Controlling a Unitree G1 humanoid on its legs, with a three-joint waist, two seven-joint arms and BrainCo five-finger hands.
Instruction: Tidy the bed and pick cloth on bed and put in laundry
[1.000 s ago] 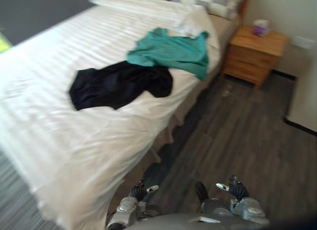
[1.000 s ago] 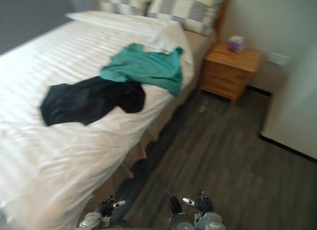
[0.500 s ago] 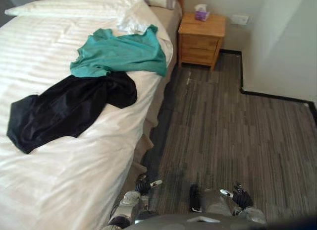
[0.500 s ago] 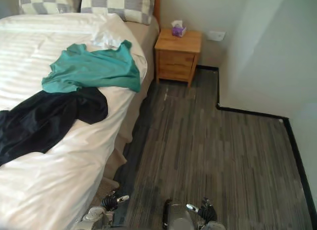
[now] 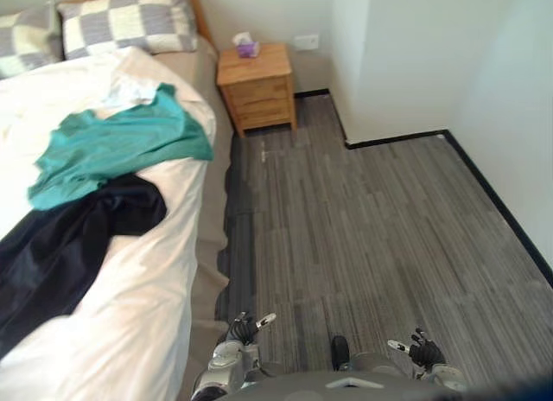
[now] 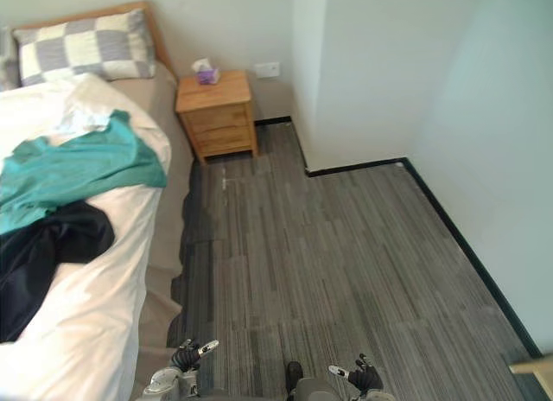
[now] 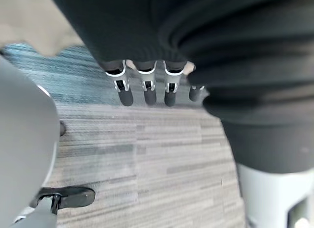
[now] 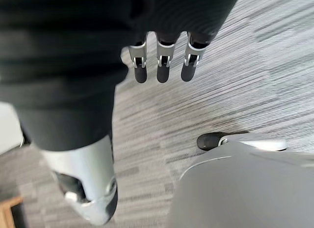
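Left hand [image 7: 146, 88] slack; black cloth [image 5: 60, 245] edge-cropped.

Teal cloth [image 5: 112, 150] overlapping black cloth [image 5: 60, 254], crumpled on bed [image 5: 138, 332]

Nothing legible from where I stand: no word, number or sign can be read anywhere. The purple tissue box [image 5: 248, 47] on the wooden nightstand [image 5: 256, 85] is the likeliest carrier of print, but whatever is on it is too small to make out. The same goes for the white wall plate [image 5: 305, 41] just beside it. On the bed [image 5: 164, 280], the teal cloth [image 5: 117, 146] and the black cloth [image 5: 69, 245] turn up plain fabric, no lettering I can read.
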